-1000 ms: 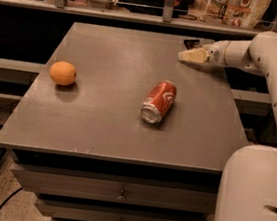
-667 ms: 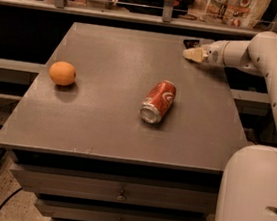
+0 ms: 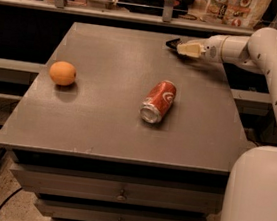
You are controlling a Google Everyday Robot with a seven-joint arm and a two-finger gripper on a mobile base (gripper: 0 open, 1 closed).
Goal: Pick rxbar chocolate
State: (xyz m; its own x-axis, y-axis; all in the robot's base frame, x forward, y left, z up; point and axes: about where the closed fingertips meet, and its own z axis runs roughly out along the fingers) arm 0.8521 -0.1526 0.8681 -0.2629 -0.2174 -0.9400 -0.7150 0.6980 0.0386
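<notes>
Black, flat and glossy, the rxbar chocolate (image 3: 172, 42) sits pinched in the smooth cream gripper (image 3: 180, 47) above the matte grey table (image 3: 101, 123) at its far right; a red soda can (image 3: 158, 101) lies sideways, well apart from a round orange (image 3: 62, 73).

Taking the table (image 3: 100, 138) as a clock face with 12 at its far edge, the can (image 3: 158, 101) lies on its side just off centre toward 4 o'clock, one end pointing to 7 and the other to 1. The fruit (image 3: 62, 73) sits at 9 o'clock near the left edge, well apart from the can. The gripper (image 3: 179, 47) is at 1 o'clock near the far edge, behind the can. The rxbar (image 3: 172, 42) is at its tip on the 9 o'clock side. The arm (image 3: 266, 52) reaches in from 3 o'clock.
</notes>
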